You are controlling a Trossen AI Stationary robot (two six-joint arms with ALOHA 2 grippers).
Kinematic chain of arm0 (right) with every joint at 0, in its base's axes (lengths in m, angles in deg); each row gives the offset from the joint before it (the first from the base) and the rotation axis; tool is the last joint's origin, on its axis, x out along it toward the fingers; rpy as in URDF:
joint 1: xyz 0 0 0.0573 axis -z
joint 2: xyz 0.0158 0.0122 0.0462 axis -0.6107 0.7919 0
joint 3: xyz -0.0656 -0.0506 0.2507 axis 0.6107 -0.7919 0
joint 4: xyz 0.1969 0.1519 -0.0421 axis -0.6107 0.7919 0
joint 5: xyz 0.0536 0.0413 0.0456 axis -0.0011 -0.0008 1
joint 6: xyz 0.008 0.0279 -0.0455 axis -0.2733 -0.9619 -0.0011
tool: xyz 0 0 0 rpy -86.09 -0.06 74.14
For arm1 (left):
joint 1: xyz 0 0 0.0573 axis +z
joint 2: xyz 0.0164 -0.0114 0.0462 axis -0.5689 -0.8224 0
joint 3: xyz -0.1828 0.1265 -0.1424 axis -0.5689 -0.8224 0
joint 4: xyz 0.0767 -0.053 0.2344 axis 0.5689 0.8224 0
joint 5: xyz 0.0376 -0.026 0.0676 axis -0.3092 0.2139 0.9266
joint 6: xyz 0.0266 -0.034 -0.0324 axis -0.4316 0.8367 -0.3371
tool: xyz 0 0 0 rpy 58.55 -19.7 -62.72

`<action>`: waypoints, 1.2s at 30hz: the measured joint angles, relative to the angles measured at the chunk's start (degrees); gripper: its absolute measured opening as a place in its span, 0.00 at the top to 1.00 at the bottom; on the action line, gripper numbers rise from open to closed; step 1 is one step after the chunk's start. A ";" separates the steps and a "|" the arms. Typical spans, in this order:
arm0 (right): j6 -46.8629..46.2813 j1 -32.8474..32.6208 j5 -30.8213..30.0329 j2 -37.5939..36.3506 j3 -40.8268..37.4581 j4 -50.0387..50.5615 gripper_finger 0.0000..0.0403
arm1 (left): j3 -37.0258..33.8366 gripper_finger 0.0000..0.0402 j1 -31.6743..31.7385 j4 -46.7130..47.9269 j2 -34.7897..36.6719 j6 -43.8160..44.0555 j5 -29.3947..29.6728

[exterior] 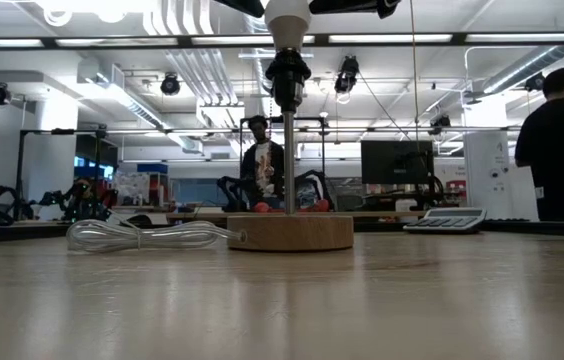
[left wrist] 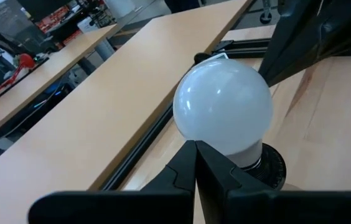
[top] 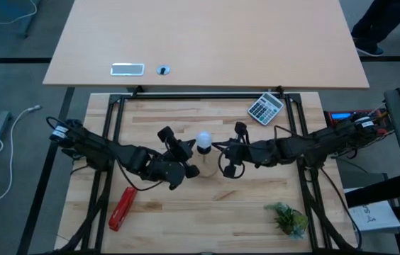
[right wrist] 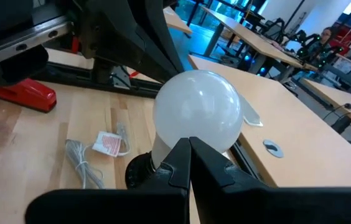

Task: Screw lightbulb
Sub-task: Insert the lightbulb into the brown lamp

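Observation:
The white lightbulb (top: 203, 141) sits upright in a black socket (exterior: 288, 70) on top of a thin rod. The rod rises from a round wooden disc (exterior: 290, 232) at the table's middle. My left gripper (left wrist: 195, 152) is shut, with nothing between its fingers. Its tips are level at the bulb's left side, low down by the socket. My right gripper (right wrist: 190, 149) is also shut on nothing, and its tips are at the bulb's right side. In the low view only the bulb's neck (exterior: 287, 15) shows, with dark gripper parts on both sides. My left gripper's shut fingertips (left wrist: 210, 163) come level from the table's left at the bulb's lower curve (left wrist: 225, 146); I cannot tell whether they touch it. My right gripper's shut fingertips (right wrist: 203, 160) come level from the table's right at the bulb's lower half (right wrist: 182, 134); whether they touch cannot be told.
A clear coiled cable (exterior: 142, 235) and a small paper tag (right wrist: 107, 143) lie beside the disc. A red stapler (top: 122, 207) lies near left, a green plant sprig (top: 287, 218) near right and a calculator (top: 265, 108) far right. People stand beyond the table.

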 joint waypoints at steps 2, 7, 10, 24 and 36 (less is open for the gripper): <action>-0.13 -0.11 -0.03 0.00 0.01 0.10 1.00 | 0.00 1.00 0.00 0.00 0.00 0.00 0.04; -1.50 -0.13 -0.08 -0.26 0.01 0.75 1.00 | -0.02 1.00 -0.98 -0.02 0.51 0.22 0.00; -1.65 -0.13 -0.25 -0.29 0.01 0.85 1.00 | 0.08 1.00 -2.24 -0.12 0.63 0.24 -0.02; -1.42 0.86 -4.61 -0.26 0.01 1.53 1.00 | 0.06 1.00 -3.06 -1.50 0.34 -0.12 -0.20; 0.06 1.33 -1.57 -0.24 -0.02 0.80 1.00 | -0.03 1.00 -0.42 -1.49 0.26 -0.63 -1.51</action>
